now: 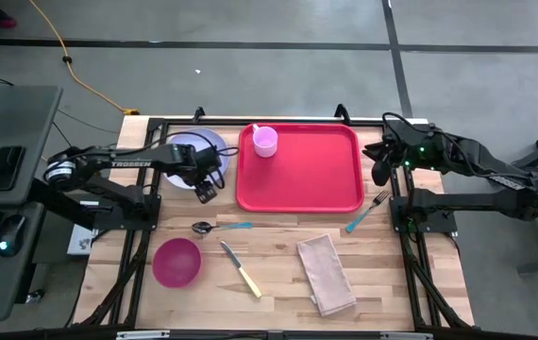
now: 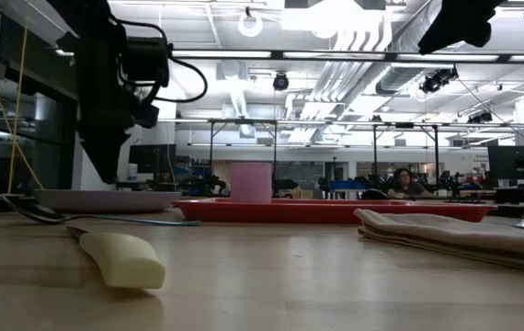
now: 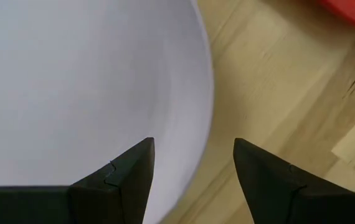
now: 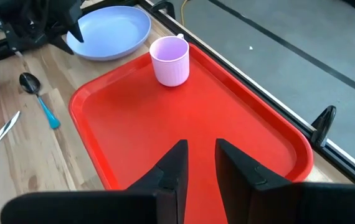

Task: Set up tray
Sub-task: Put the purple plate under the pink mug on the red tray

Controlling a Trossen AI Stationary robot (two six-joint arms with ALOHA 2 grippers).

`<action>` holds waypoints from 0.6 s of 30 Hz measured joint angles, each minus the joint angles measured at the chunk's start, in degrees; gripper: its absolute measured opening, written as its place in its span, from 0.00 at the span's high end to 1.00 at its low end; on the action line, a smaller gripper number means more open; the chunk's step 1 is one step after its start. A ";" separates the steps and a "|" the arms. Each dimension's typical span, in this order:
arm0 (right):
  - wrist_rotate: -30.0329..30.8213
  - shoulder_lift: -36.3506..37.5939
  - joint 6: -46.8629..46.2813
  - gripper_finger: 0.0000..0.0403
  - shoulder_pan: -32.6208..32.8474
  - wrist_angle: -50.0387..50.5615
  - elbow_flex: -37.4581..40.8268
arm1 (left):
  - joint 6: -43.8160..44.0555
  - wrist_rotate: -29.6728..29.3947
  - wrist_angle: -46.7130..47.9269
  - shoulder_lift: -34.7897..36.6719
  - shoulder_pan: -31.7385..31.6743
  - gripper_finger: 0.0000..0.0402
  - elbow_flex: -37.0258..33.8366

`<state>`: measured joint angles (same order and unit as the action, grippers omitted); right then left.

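The red tray lies flat at the table's far middle. A pink cup stands upright in its far left corner. A lavender plate rests flat on the table to the tray's left. My left gripper points down, open, just above the plate's near right rim. One finger is over the plate and the other over bare wood. In the low view its tip hangs a little above the plate. My right gripper hovers high by the tray's right edge, with a narrow gap and nothing between its fingers.
A spoon, a knife and a magenta bowl lie on the near left. A fork lies off the tray's near right corner. A folded beige napkin lies near the front edge. Most of the tray floor is bare.
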<state>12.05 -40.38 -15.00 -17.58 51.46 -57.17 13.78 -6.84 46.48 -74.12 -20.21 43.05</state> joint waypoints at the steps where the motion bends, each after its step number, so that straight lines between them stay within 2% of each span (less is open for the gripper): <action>1: 0.00 0.00 0.02 0.85 0.00 0.00 0.00 | 0.00 0.05 -0.23 -0.23 0.00 0.38 0.00; 18: 0.00 -0.02 0.46 0.86 -0.02 0.15 -0.02 | -0.44 -1.68 -0.53 -0.84 0.00 0.38 0.00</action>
<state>12.05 -40.40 -14.54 -17.60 51.62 -57.19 13.34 -8.51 45.95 -74.96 -20.21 43.05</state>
